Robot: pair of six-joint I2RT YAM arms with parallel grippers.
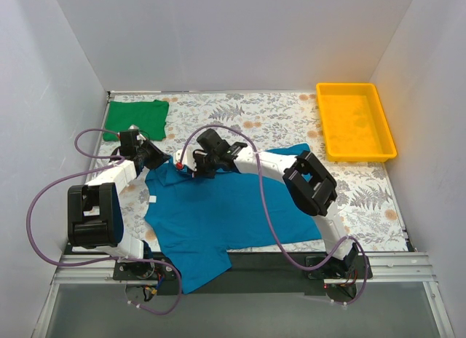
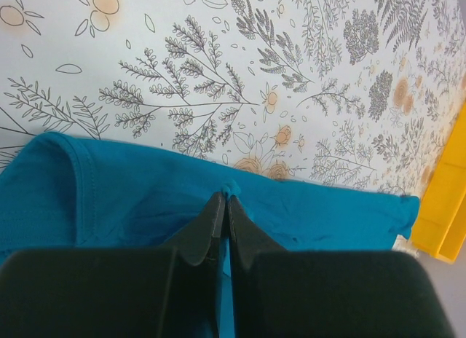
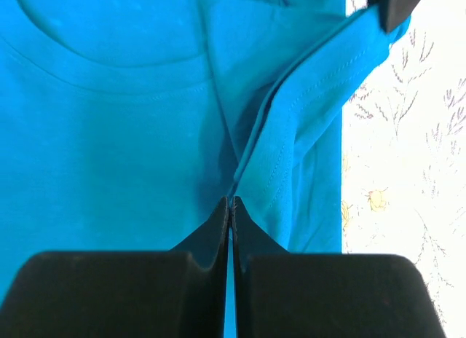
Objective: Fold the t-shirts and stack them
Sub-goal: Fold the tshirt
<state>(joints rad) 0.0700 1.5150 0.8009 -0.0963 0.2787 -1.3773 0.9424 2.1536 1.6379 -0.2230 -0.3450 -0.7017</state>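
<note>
Tray one, teal t-shirt one, green t-shirt one

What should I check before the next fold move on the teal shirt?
1. Left gripper shut on the teal t-shirt far edge: ok.
2. Right gripper shut on a fabric fold near the collar: ok.
3. Layers in each pinch, one or more: cannot tell.
4. Shirt lying flat on the table: not ok, one end hangs over the near edge.
5. Green t-shirt folded, far-left corner, apart from the teal one: ok.
6. Yellow tray out of the way, far right: ok.
</note>
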